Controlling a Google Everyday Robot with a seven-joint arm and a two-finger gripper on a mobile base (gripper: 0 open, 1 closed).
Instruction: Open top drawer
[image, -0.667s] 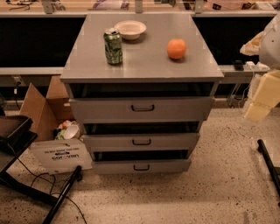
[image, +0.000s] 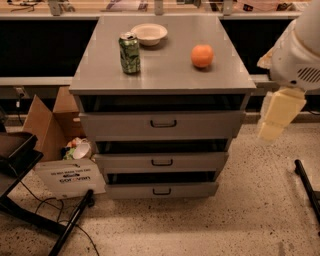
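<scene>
The top drawer (image: 162, 125) is the tallest, widest grey front of three, just under the cabinet's grey top (image: 165, 70). It has a small dark loop handle (image: 163, 123) at its middle, and a dark gap shows above the front. My gripper (image: 274, 125) is the cream-coloured end of the white arm at the right edge. It hangs in the air beside the cabinet's right side, at about the top drawer's height and apart from it, well right of the handle.
A green can (image: 130, 53), a white bowl (image: 149, 34) and an orange (image: 202, 55) stand on the cabinet top. Two shorter drawers (image: 161, 162) lie below. A cardboard box (image: 47, 125) with a printed white front sits at the left, and a dark stand (image: 20, 170) with cables on the floor.
The arm with the gripper has come a little further left into view, toward the cabinet's right side. The drawers look unchanged.
</scene>
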